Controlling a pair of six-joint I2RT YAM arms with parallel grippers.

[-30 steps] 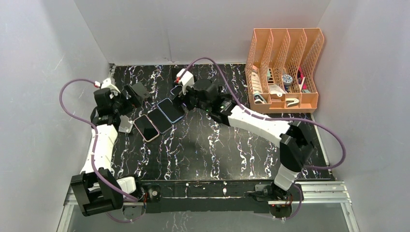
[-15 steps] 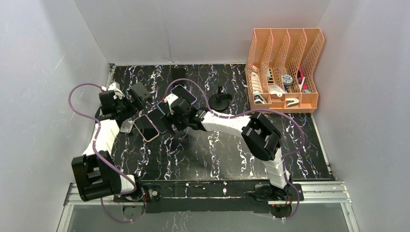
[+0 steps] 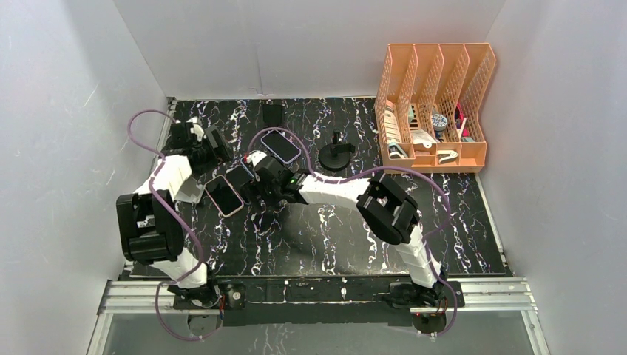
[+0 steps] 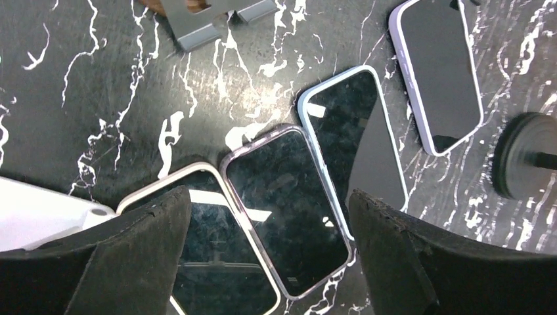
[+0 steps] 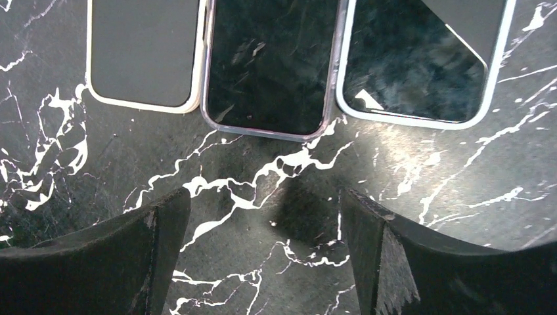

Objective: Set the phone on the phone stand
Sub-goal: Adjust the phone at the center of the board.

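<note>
Black marble counter (image 3: 333, 222): the right end effector (image 5: 263, 197) hovers wide open and empty, a row of phones (image 5: 269, 65) flat just ahead. The left end effector (image 4: 268, 197), equally open and empty, hangs over them, grey phone stand (image 4: 210, 23) beyond. Grasp and placement not yet done.

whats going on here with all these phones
Both arms reach over phones lying flat on the marble table. The right gripper hangs open near the purple-edged middle phone; the left gripper is open too, holding nothing. No phone sits on the grey stand or the round black stand yet.
</note>
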